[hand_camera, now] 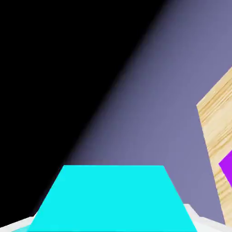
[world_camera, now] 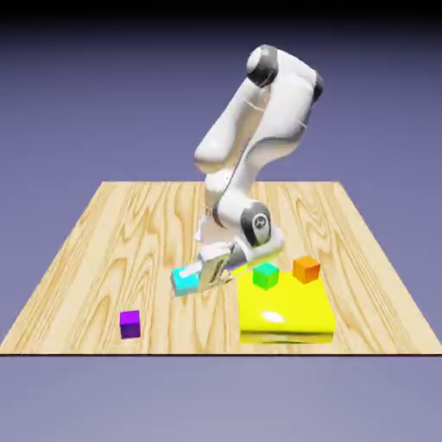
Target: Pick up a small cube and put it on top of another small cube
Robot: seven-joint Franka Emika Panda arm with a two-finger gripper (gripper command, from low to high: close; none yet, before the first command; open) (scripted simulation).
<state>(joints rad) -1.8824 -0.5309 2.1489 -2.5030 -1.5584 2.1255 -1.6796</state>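
Gripper (world_camera: 192, 280) clamped on small cyan cube (world_camera: 184, 278), lying near-level, left of the yellow block (world_camera: 285, 312) in the exterior view. Cube faces plain; no lettering legible.

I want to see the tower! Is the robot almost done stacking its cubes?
Partly. Done: the tool has shut on the cyan cube, which fills the bottom of the hand view. In hand: it holds the cube tipped sideways. Left: setting it on another small cube, such as the green cube, orange cube or purple cube. Nothing is stacked yet.
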